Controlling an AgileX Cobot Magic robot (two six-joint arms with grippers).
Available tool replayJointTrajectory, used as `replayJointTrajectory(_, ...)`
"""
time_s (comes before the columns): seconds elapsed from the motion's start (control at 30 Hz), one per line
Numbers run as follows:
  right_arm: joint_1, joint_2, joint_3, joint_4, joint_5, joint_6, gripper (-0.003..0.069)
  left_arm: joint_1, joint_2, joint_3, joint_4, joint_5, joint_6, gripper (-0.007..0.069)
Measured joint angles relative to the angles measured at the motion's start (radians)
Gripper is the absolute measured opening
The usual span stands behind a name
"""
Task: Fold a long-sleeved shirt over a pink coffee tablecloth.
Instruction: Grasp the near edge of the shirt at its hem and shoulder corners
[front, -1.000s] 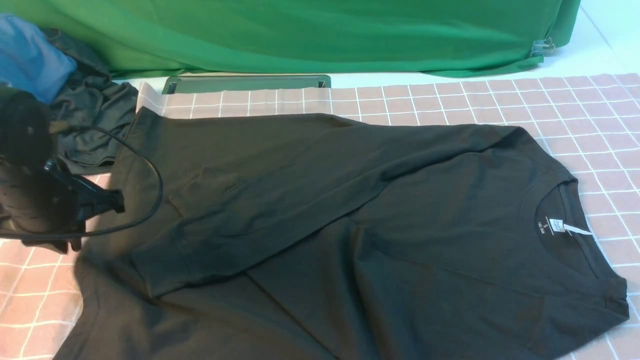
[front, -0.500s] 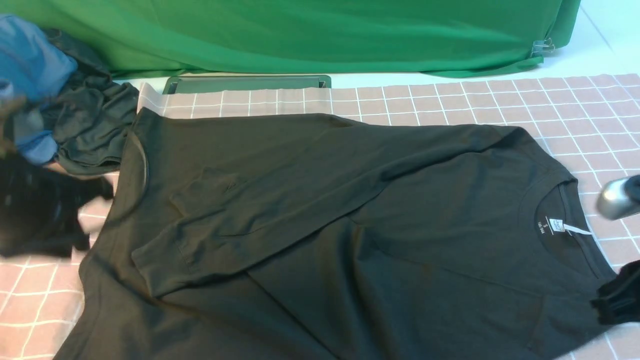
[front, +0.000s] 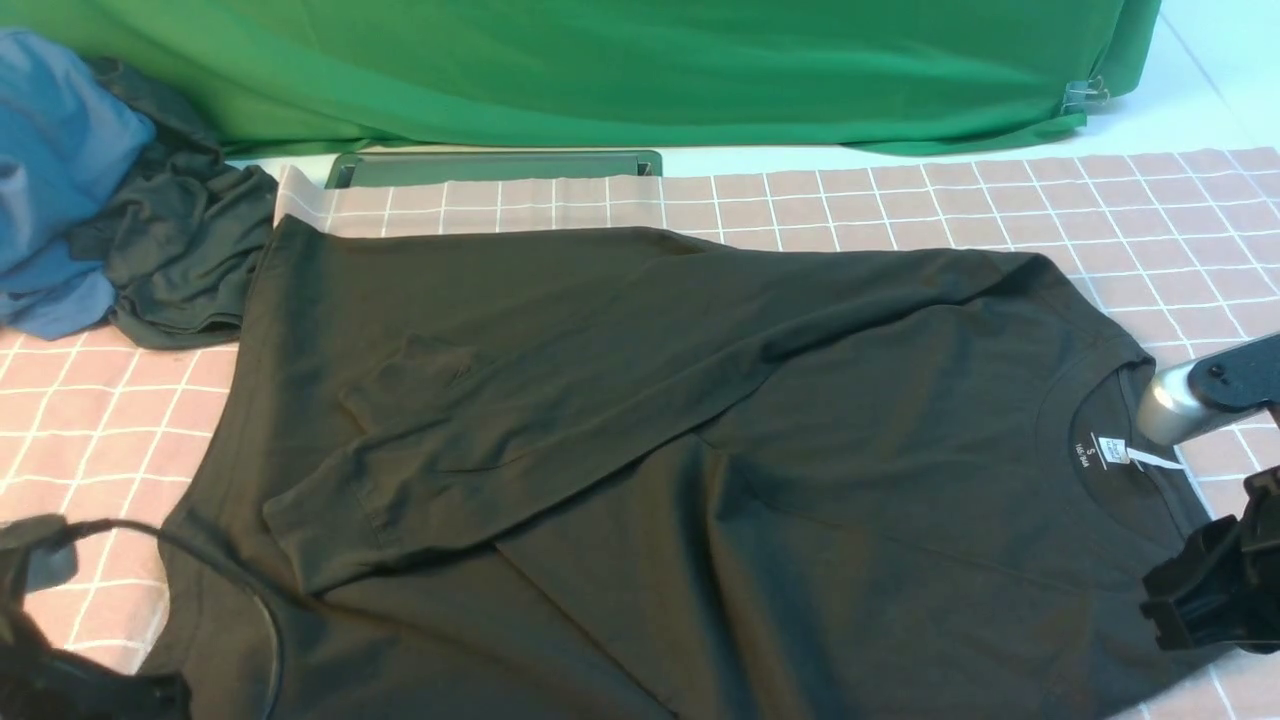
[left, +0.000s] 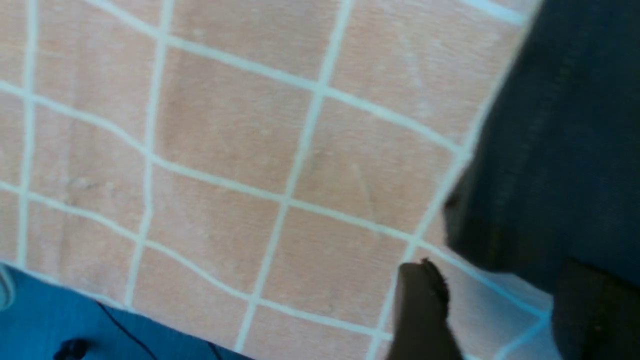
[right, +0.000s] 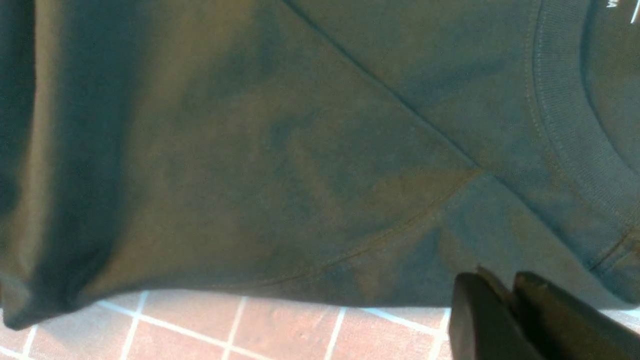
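Wrist views alone show left tool (left: 500, 285) spread beside the long-sleeved shirt (front: 640, 450), right tool (right: 502, 287) slightly open.

On the right, a silver link (front: 1165, 408) is gleaming beside a black bracket (front: 1240, 372) studded with small screws, and the right gripper (right: 505, 295) is showing matte black, blunt fingers. The left arm (front: 60, 685) is showing blurred black housing trailing a thin black cable (front: 125, 524); the left gripper (left: 500, 300) is looking dark.

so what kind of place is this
Probably a staged robot test bench, not a home: a plain green backdrop cloth draped behind, a pink white-gridded tablecloth as work surface, a large black long-sleeved shirt spread on it.
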Motion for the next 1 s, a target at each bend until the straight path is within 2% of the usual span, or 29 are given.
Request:
replayJointTrajectory(0.1,0.0,0.0,0.0,0.0,0.0,-0.001,0.0125,0.0,0.0,0.003,0.025,-0.039,-0.019,0.0513)
replayJointTrajectory(0.17,0.0,0.0,0.0,0.0,0.0,-0.001,0.0125,0.0,0.0,0.003,0.027,-0.085,-0.022,0.0563)
replayJointTrajectory(0.23,0.0,0.0,0.0,0.0,-0.001,-0.001,0.0125,0.0,0.0,0.003,0.02,-0.113,-0.022,0.058)
replayJointTrajectory(0.33,0.0,0.0,0.0,0.0,-0.002,-0.002,0.0125,0.0,0.015,0.003,0.017,-0.125,-0.026,0.056)
replayJointTrajectory(0.43,0.0,0.0,0.0,0.0,-0.002,-0.002,0.0125,0.0,0.062,0.003,0.025,-0.102,-0.026,0.0497)
replayJointTrajectory(0.47,0.0,0.0,0.0,0.0,-0.002,-0.002,0.0125,0.0,0.067,0.003,0.025,-0.1,-0.026,0.0497)
replayJointTrajectory(0.63,0.0,0.0,0.0,0.0,0.002,-0.004,0.0126,0.0,0.159,0.003,0.016,-0.12,-0.026,0.0342)
replayJointTrajectory(0.77,0.0,0.0,0.0,0.0,0.022,-0.022,0.0131,0.0,0.201,0.003,-0.003,-0.121,-0.026,0.0167)
replayJointTrajectory(0.8,0.0,0.0,0.0,0.0,0.024,-0.026,0.0131,0.0,0.205,0.003,-0.004,-0.119,-0.026,0.0157)
replayJointTrajectory(0.83,0.0,0.0,0.0,0.008,0.048,-0.058,0.0133,0.0,0.217,0.002,-0.007,-0.108,-0.025,0.0081)
replayJointTrajectory(0.87,0.0,0.0,0.0,0.019,0.062,-0.091,0.0133,0.0,0.221,-0.004,-0.013,-0.099,-0.023,0.0053)
replayJointTrajectory(1.0,0.0,0.0,0.0,0.107,0.123,-0.235,0.0146,0.0,0.202,-0.066,-0.032,-0.042,-0.017,0.0031)
